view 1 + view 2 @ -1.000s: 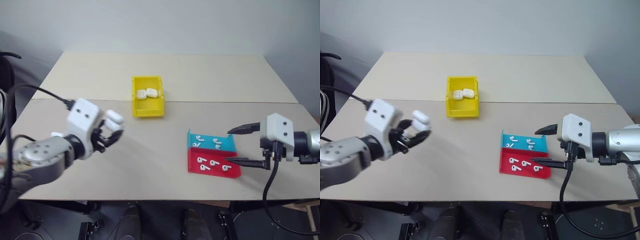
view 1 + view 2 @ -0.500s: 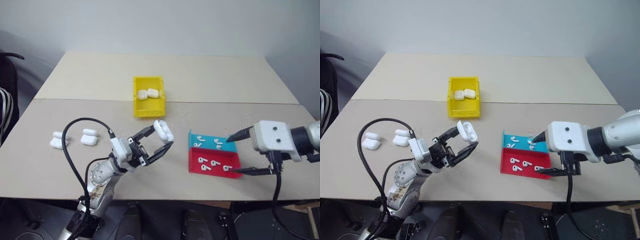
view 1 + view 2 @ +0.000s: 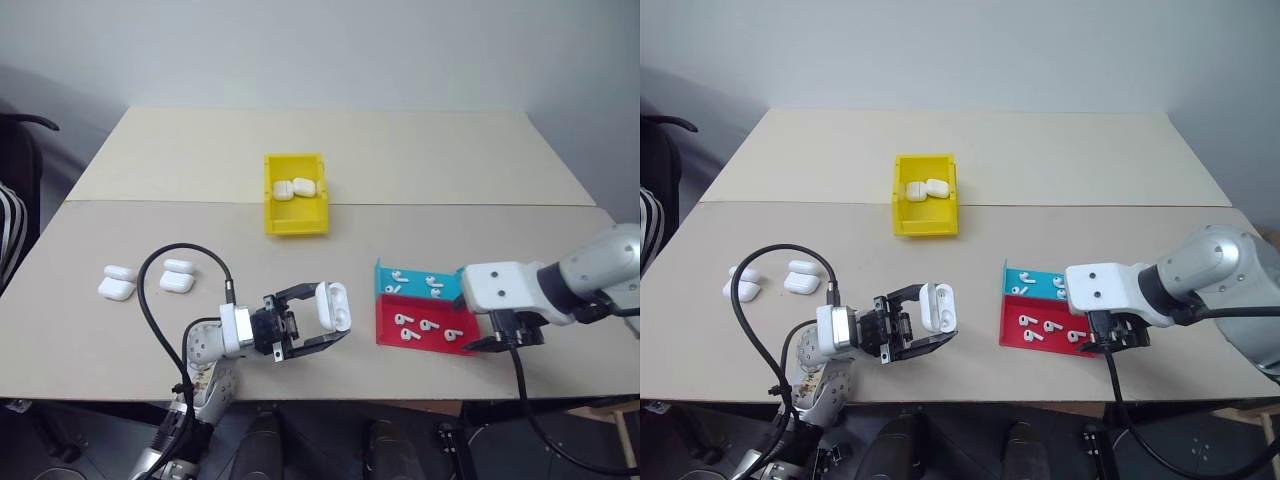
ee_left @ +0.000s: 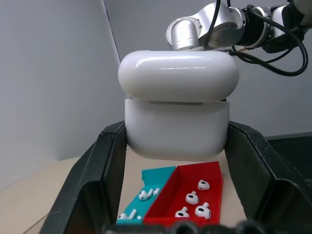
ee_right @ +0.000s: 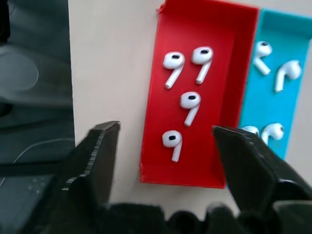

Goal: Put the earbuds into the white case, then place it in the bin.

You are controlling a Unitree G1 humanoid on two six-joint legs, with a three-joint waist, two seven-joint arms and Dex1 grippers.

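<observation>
My left gripper is shut on a white case, held well above the table's front middle and pointing right toward the trays. In the left wrist view the case sits between both black fingers with its lid up. Several earbuds lie in the red tray and several more in the teal tray behind it. My right gripper hangs open over the red tray's near end, pointing down at the earbuds, with nothing between its fingers. The yellow bin stands farther back and holds two cases.
Spare white cases lie on the table at the left. A black cable loops up from my left arm beside them. The table's front edge runs below both grippers, and a seam crosses the table behind the bin.
My left arm has swung to the right with the case, now pointing at the trays. My right gripper has tipped down over the red tray and its jaws have narrowed.
</observation>
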